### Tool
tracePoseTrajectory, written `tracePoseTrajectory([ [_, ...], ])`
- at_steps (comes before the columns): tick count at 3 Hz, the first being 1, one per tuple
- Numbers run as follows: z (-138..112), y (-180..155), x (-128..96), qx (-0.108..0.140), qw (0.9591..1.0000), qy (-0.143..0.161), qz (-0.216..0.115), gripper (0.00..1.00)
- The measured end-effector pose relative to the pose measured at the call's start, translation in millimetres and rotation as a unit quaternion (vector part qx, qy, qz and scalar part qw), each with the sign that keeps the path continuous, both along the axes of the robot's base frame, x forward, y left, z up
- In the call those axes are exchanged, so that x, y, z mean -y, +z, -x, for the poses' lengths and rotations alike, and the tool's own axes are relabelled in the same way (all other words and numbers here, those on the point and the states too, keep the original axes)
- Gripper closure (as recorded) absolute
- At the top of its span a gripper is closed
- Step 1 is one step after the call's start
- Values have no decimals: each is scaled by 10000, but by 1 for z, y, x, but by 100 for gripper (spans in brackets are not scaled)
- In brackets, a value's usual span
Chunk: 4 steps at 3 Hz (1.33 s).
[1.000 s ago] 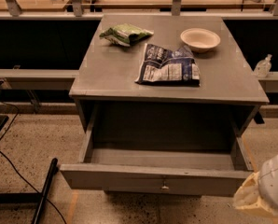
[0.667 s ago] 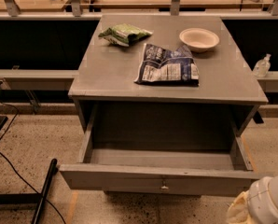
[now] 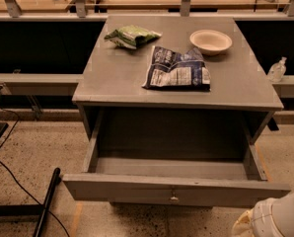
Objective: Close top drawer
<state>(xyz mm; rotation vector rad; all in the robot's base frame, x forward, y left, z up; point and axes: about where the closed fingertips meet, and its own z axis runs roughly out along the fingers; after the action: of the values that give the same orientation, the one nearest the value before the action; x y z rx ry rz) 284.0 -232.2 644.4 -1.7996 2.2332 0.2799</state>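
Floor: speckled terrazzo (image 3: 33,147) runs under and around the grey cabinet (image 3: 117,80), with a wooden bench along the back wall
Black bar: lies on the floor (image 3: 47,201), far left of the gripper (image 3: 273,218) and well apart from it
Green bag: on the cabinet top (image 3: 132,35), far beyond the gripper and to its left
Top drawer: pulled fully out (image 3: 137,189), and what you can see of its inside is bare; its front panel runs left to right, and its right end sits just above the gripper
Knob: small metal knob (image 3: 174,198) at the panel's centre, left of the gripper and higher in view
Chip bag: crumpled blue and white bag (image 3: 178,69) on the cabinet top, beyond the drawer
Bowl: pale bowl (image 3: 210,41), beside the chip bag, farthest back
Bottle: clear bottle (image 3: 276,69) on the ledge, almost straight beyond the gripper
Gripper: low in the right corner, in front of the panel; you cannot tell whether it is spread or pressed together
Key relation: the panel lies left and ahead of the gripper, long axis crosswise, so you likely need to move left towards the centre and push straight back
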Motion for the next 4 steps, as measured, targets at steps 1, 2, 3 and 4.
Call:
tracePoseTrajectory([
  [1, 1, -4, -11, 152, 9998, 98, -74, 100],
  [2, -23, -6, -21, 607, 9980, 121, -82, 100],
  [3, -55, -12, -22, 832, 9965, 66, 43, 100],
  [4, -88, -27, -20, 699, 9975, 36, 39, 100],
])
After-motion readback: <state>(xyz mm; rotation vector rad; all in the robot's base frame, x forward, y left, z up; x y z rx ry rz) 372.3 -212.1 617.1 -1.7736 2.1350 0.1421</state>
